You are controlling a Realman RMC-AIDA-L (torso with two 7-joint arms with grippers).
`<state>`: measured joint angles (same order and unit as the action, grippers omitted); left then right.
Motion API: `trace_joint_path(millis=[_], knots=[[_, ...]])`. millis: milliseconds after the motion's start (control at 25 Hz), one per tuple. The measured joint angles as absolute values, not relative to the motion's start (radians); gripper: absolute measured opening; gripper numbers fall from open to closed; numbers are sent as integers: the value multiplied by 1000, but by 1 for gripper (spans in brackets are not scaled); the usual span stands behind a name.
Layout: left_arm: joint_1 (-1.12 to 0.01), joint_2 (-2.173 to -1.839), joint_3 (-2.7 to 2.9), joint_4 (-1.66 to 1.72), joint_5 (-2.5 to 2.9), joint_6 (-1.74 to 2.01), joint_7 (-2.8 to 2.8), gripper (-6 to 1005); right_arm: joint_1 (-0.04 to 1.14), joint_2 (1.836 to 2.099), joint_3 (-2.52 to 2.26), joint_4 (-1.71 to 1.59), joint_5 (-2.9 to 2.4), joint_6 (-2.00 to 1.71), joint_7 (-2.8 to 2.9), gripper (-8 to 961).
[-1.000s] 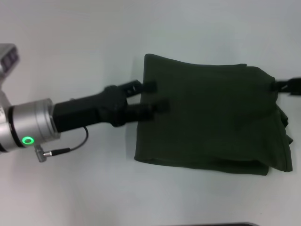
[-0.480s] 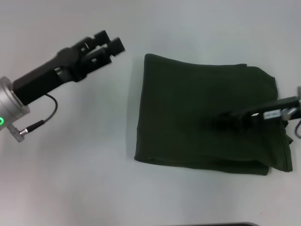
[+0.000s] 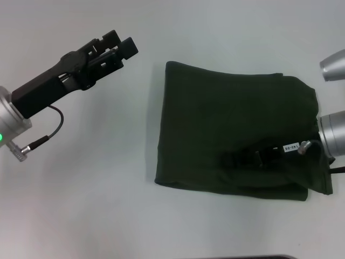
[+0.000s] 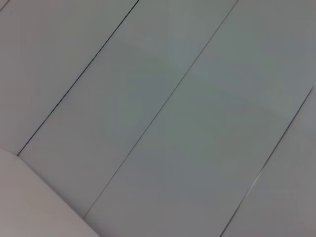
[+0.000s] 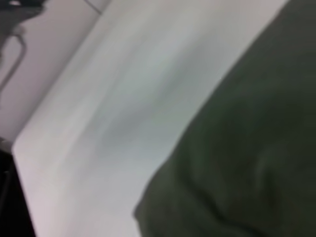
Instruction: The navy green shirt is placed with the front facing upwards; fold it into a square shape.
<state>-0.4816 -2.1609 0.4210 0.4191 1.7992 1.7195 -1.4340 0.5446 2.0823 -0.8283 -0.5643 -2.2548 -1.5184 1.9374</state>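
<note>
Olive navy green shirt lies folded; right gripper label unreadable, jaws unclear; left gripper open

Matt olive cloth shirt lies on a smooth white table.

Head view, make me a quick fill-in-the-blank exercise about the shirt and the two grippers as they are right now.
1. The navy green shirt lies folded on the ____ table.
2. The ____ gripper is raised off the shirt, over bare table.
3. The right gripper reaches over the shirt's ____ half.

Missing words: white; left; near
</note>
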Motion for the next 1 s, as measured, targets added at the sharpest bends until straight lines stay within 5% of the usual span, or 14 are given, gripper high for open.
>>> trace_joint_path(millis=[320,1000], knots=[[-482,-2161,420,416,1799,1719,-1434,919,523,2077,-792,-577,-2236,-1550,1886,68],[-490,-2164,420,411,1799,1720,-1434,920,423,1999,-713,-591,-2294,-1685,1855,69]])
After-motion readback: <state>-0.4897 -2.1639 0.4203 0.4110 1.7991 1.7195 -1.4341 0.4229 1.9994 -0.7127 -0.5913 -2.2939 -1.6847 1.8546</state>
